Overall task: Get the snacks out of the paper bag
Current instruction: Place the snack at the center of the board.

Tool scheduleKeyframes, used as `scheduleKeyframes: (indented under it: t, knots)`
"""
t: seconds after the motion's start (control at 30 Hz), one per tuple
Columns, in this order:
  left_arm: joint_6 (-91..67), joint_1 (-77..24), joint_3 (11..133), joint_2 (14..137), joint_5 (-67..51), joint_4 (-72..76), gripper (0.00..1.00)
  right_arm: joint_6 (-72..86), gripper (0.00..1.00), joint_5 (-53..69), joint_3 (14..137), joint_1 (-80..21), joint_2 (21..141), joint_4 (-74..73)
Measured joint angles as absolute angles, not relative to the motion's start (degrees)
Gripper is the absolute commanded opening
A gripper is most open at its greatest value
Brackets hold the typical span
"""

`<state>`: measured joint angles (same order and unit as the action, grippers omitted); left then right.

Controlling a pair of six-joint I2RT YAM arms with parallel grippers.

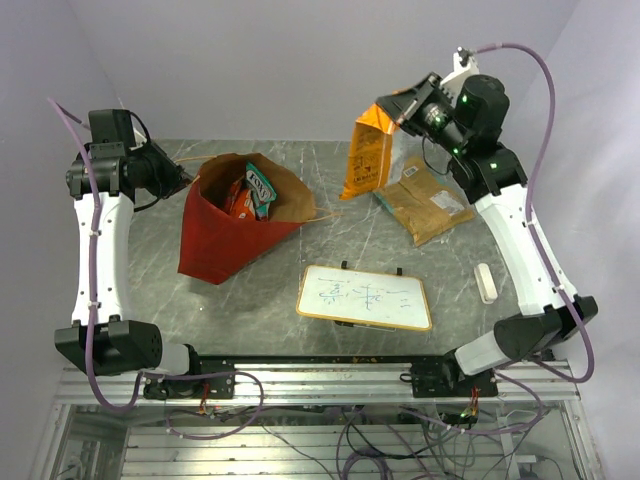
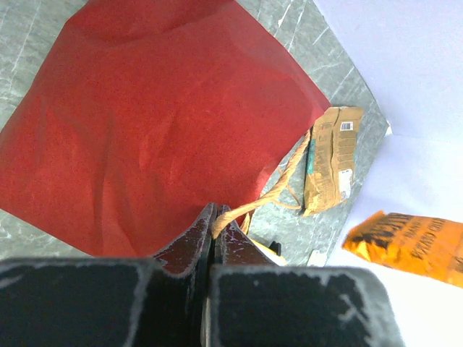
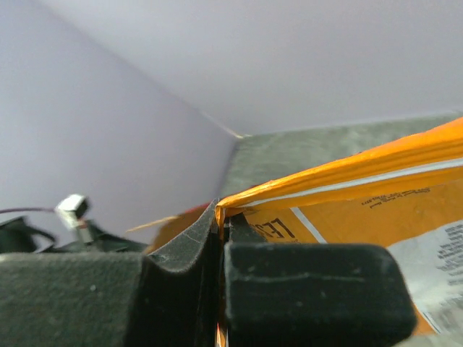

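Observation:
The red paper bag (image 1: 225,235) lies on its side with its brown mouth open toward the back right. Teal (image 1: 260,188) and red-orange (image 1: 238,202) packets show inside it. My left gripper (image 1: 186,180) sits at the bag's back left rim. In the left wrist view the gripper (image 2: 215,214) is shut on the bag's string handle (image 2: 264,199), with the bag's red side (image 2: 166,123) beyond it. My right gripper (image 1: 402,110) is shut on the top edge of an orange snack packet (image 1: 368,152) and holds it hanging above the table's back. The right wrist view shows the gripper (image 3: 221,215) and the packet (image 3: 362,210).
A tan-brown packet (image 1: 428,205) lies on the table under the right arm and also shows in the left wrist view (image 2: 331,155). A tan-framed whiteboard (image 1: 365,297) lies at the front middle. A small white bar (image 1: 485,282) lies at the right.

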<state>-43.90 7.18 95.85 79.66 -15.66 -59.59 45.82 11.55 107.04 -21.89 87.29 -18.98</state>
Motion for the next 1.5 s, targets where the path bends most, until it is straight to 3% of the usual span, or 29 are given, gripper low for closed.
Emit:
scheduleKeyframes:
  t: [0.37, 0.73, 1.1, 1.5]
  knots:
    - [-43.77, 7.18, 95.94, 80.71, -15.73, -59.66, 0.07, 37.76, 0.0, -5.41, 83.44, -14.72, 73.93, -24.84]
    - [-43.44, 7.18, 96.12, 81.25, -15.88, -59.81, 0.07, 28.88, 0.0, -16.4, 77.93, -6.22, 74.94, -34.13]
    - [-43.4, 7.18, 96.29, 82.06, -16.34, -59.86, 0.07, 18.15, 0.0, -13.58, 82.37, -3.81, 84.93, -33.54]
    - [-43.42, 7.2, 97.1, 83.57, -16.34, -59.83, 0.07, 18.74, 0.0, -2.66, 92.66, -3.81, 99.11, -35.07]
